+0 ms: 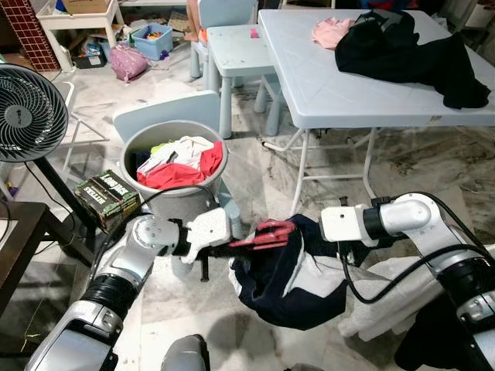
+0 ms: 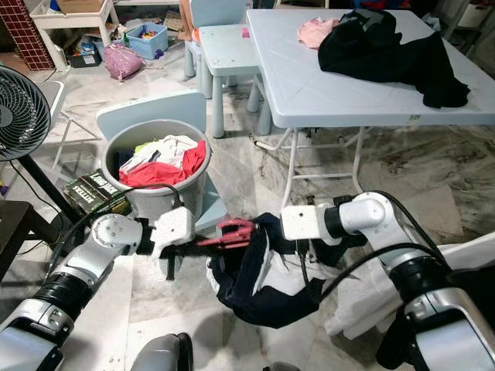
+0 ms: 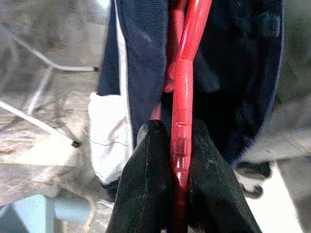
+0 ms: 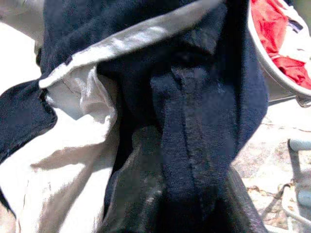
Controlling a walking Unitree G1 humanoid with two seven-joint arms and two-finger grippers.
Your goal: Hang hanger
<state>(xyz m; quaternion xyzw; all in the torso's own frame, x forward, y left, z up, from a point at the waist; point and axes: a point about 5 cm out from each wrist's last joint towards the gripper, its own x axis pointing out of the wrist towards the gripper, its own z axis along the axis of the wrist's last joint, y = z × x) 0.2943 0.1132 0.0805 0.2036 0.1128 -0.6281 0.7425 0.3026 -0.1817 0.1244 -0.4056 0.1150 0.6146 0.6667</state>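
A red plastic hanger [image 1: 263,232] is held out low in front of me, its far end inside a navy and white garment [image 1: 290,274] that droops from it. My left gripper [image 3: 179,160] is shut on the hanger [image 3: 187,73], with both black fingers [image 3: 148,184] pressed against the red bar. My right gripper [image 1: 313,232] reaches in from the right and is buried in the garment's navy cloth [image 4: 204,126], so its fingers are hidden.
A grey laundry bucket [image 1: 151,139] full of clothes stands just beyond the left arm, next to a box [image 1: 108,199] and a fan [image 1: 27,112]. A folding table [image 1: 325,85] with dark clothes stands ahead right. Pale cloth [image 1: 394,297] lies by the right arm.
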